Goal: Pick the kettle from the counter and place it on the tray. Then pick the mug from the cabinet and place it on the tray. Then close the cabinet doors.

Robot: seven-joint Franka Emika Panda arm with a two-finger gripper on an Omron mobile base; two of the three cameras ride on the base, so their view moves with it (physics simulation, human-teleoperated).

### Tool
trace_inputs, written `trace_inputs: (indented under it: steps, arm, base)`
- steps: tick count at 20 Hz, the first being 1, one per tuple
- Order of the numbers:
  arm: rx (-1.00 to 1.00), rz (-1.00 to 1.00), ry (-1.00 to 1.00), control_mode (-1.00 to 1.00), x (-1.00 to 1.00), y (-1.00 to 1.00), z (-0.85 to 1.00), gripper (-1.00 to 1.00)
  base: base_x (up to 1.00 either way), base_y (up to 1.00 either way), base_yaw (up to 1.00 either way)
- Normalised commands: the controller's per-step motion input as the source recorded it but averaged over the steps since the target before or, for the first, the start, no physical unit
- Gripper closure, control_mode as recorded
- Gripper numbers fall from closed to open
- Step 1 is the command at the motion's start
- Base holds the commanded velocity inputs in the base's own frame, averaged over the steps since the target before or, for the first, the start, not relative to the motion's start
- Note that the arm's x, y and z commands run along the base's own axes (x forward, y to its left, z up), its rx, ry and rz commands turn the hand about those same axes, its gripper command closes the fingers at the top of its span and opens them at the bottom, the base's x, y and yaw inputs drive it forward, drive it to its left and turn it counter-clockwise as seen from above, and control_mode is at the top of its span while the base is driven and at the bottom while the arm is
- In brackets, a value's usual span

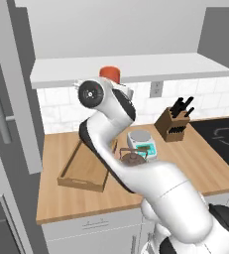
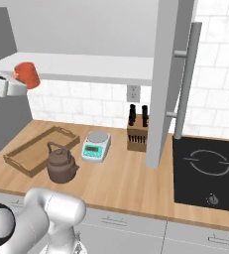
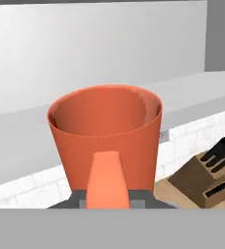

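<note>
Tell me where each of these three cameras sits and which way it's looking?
Left base view: behind the arm on its left, looking down over the counter, tray and knife block; the white arm crosses the middle.
Right base view: behind on the right, facing the kettle, scale, open cabinet door and cooktop; the arm's base sits lower left.
Hand view: on the hand, looking along the gripper, shut on the mug.
Both base views share mug, tray, kettle, scale, knife block.

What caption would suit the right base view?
Gripper shut on orange-red mug at the cabinet shelf; kettle beside the tray.
</note>
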Motion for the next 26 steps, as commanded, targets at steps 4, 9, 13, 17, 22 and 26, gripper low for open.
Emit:
trace_inputs:
  steps: [4, 9, 13, 17, 22, 26]
  arm:
    - [0.01, -0.34, 0.00, -1.00, -0.52, 0.15, -0.12, 1.00]
    - [0.04, -0.32, 0.00, -1.00, -0.44, 0.17, -0.14, 1.00]
    - [0.17, -0.18, -0.02, -1.00, -0.53, 0.01, -0.27, 1.00]
    - [0.19, -0.08, -0.03, -1.00, -0.46, 0.01, -0.30, 1.00]
    - [0.16, -0.07, -0.02, -1.00, -0.07, 0.08, -0.32, 1.00]
    - [0.16, 0.00, -0.11, -1.00, 0.01, -0.01, -0.40, 1.00]
  base:
    - [0.00, 0.00, 0.00]
    - [0.00, 0.00, 0.00]
    - [0.00, 0.00, 0.00]
    - [0.00, 0.00, 0.00]
    - [0.00, 0.00, 0.00]
    - [0.00, 0.00, 0.00]
